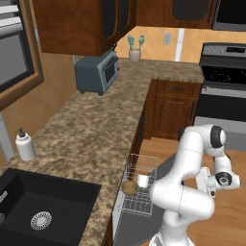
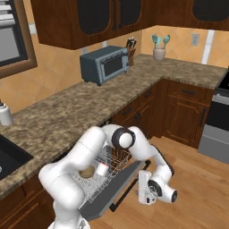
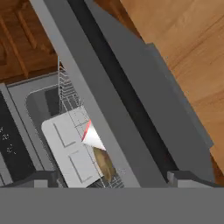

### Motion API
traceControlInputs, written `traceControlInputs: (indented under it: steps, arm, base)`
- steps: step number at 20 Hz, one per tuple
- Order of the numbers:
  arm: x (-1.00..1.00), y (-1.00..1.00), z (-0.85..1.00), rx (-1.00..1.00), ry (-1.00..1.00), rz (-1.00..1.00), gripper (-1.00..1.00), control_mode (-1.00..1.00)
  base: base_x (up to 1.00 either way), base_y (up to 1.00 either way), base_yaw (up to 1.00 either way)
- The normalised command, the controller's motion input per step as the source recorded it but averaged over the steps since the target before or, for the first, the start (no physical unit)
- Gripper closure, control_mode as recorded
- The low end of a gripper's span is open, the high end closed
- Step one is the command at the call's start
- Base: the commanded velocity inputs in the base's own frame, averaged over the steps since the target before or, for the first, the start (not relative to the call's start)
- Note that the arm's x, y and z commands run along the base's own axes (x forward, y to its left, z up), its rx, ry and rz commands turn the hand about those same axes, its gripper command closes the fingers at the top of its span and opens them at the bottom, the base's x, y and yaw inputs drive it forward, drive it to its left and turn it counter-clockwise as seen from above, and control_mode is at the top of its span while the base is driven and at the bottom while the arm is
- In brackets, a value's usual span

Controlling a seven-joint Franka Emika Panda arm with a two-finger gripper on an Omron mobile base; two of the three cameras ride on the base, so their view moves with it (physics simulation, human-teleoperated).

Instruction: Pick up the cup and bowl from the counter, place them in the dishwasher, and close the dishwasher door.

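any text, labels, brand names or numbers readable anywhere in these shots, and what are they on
None can be read in any view.
Toaster oven: no brand or dial marks legible.
Stove: its control panel shows faint marks, too blurred to read.
Soap bottle: plain white, no label visible.
Cup and bowl in the dishwasher rack: no print.
Dishwasher door: plain grey, no badge or sign.

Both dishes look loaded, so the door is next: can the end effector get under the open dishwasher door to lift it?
Probably yes: the end effector, open, hangs at the dishwasher door outer edge, with bare floor below.
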Motion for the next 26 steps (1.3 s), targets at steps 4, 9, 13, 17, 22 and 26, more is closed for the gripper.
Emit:
traceControlInputs:
  steps: [4,9,13,17,22,26]
  arm:
    - [0.38,-0.29,-0.99,0.25,0.0,0.01,-1.0,-1.0]
    - [0.57,0.0,-0.97,0.21,0.0,0.0,-1.0,-1.0]
    - [0.59,0.02,-0.95,0.19,0.0,0.0,-1.0,-1.0]
    - [0.43,0.28,-0.66,0.15,0.0,0.0,-1.0,-1.0]
    - [0.34,0.61,-0.24,0.11,0.0,0.0,-1.0,-1.0]
    - [0.22,0.67,-0.09,0.12,0.0,0.01,-1.0,-1.0]
  base:
    - [0.0,0.0,0.0]
    - [0.0,0.0,0.0]
    - [0.0,0.0,0.0]
    - [0.0,0.0,0.0]
    - [0.0,0.0,0.0]
    - [0.0,0.0,0.0]
